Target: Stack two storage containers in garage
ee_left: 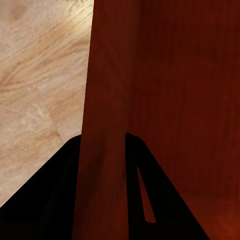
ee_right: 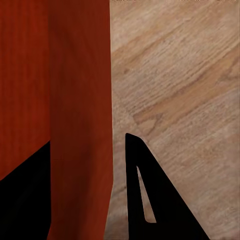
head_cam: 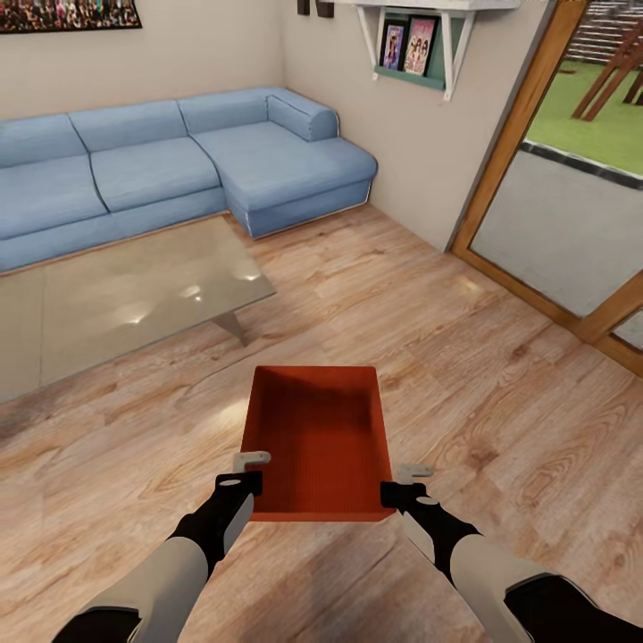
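- Left hand (head_cam: 251, 473) grips the bin's (head_cam: 320, 442) left wall, one finger (ee_left: 45, 195) outside, one inside.
- Right hand (head_cam: 404, 480) grips the bin's right wall the same way.
- The bin is held between them above the wood floor (head_cam: 464, 357), near the glass table (head_cam: 125, 299), with the sofa (head_cam: 179, 161) beyond the table.

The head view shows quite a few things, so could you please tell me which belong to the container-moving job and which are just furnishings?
Part of the job:
- storage container, red-orange, open-topped
- left claw on its left wall
- right claw on its right wall

Just there:
- blue sofa
- glass coffee table
- wall shelf with pictures
- wood-framed glass door
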Tool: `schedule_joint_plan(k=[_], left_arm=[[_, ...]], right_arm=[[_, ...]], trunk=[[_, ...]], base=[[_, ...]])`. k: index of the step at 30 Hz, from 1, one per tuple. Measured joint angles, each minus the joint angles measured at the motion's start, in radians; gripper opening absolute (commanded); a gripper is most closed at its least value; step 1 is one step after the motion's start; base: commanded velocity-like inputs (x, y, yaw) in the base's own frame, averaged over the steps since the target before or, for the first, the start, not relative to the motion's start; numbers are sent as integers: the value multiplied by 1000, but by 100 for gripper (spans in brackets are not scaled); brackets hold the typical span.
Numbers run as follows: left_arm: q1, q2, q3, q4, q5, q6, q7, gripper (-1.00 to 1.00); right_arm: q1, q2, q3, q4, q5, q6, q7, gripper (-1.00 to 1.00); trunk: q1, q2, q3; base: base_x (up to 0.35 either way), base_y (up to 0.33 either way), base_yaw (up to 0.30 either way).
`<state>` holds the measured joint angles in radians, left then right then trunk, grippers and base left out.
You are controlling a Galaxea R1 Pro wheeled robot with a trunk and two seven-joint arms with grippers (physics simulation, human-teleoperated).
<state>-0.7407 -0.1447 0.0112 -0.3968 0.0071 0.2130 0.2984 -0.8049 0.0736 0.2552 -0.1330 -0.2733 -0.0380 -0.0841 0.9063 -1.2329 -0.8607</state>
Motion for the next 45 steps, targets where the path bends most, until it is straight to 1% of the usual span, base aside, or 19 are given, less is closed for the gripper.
schedule_joint_plan(k=[45], left_arm=[[0,0,-1,1,3,-2,0,-100]], right_arm=[[0,-1,1,-1,0,1,0,-100]], trunk=[[-173,315,141]], base=[[0,0,0]])
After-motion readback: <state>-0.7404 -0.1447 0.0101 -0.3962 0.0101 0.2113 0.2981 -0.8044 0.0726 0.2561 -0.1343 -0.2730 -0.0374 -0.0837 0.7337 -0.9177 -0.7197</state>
